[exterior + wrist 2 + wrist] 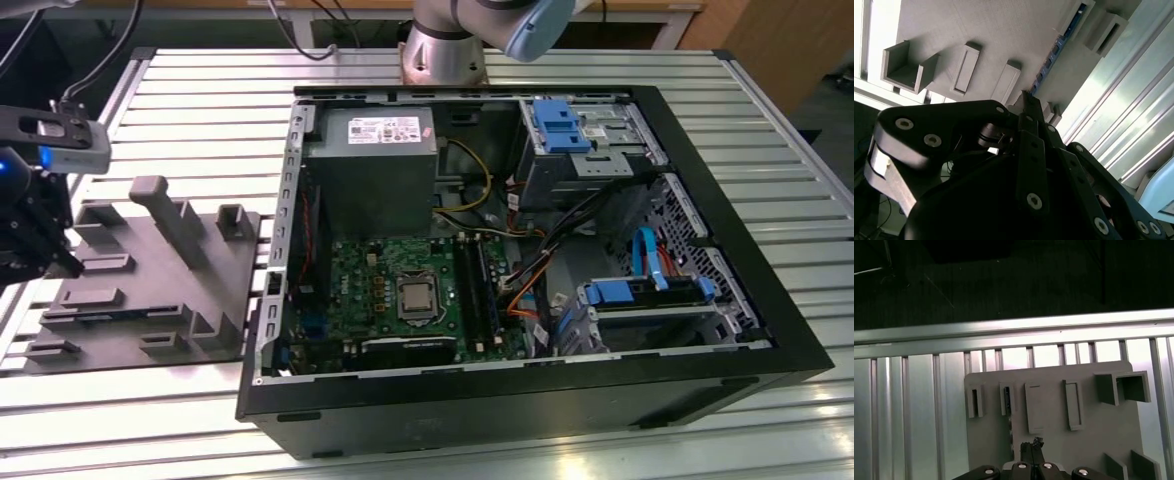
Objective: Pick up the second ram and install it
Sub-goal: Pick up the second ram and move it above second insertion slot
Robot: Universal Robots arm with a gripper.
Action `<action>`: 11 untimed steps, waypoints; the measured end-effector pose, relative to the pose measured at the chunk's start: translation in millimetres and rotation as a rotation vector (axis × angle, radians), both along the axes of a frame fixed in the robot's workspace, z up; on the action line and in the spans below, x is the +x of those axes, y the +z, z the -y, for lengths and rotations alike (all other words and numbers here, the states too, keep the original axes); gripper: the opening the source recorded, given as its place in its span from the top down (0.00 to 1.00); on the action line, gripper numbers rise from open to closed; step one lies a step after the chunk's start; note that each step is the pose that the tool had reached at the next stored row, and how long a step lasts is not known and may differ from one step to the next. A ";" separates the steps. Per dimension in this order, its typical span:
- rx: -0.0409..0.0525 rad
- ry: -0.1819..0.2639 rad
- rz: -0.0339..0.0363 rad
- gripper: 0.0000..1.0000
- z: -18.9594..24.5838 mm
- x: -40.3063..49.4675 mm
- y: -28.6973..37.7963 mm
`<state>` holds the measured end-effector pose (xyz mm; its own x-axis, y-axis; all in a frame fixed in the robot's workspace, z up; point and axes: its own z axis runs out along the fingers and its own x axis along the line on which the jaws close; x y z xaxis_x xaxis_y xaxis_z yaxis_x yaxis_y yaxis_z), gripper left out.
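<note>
The second ram [1007,399] is a slim dark blue-green stick standing on edge in a slot of the grey ridged tray [1094,430]. In the second wrist view the ram [1055,49] runs as a thin blue strip along the tray [954,25], just beyond my fingertips. My gripper [1032,446] hovers above the tray, a short way from the ram, with its fingers pressed together and nothing between them. In the exterior view the gripper [54,262] hangs at the far left, over the tray's [160,270] left edge.
An open computer case [534,400] lies on the slatted metal table [200,100], to the exterior view's right of the tray. Inside are the grey power supply [371,160], the green motherboard [360,290] with black memory slots [481,285], and blue drive brackets [641,292].
</note>
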<state>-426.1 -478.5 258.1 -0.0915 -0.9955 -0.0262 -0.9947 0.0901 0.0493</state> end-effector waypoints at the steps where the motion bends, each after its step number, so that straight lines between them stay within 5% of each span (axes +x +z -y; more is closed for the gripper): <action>1: 0.0000 0.001 0.0000 0.89 0.0 0.1 -0.6; 11: -0.0001 0.012 -0.0001 0.89 0.5 0.4 -5.9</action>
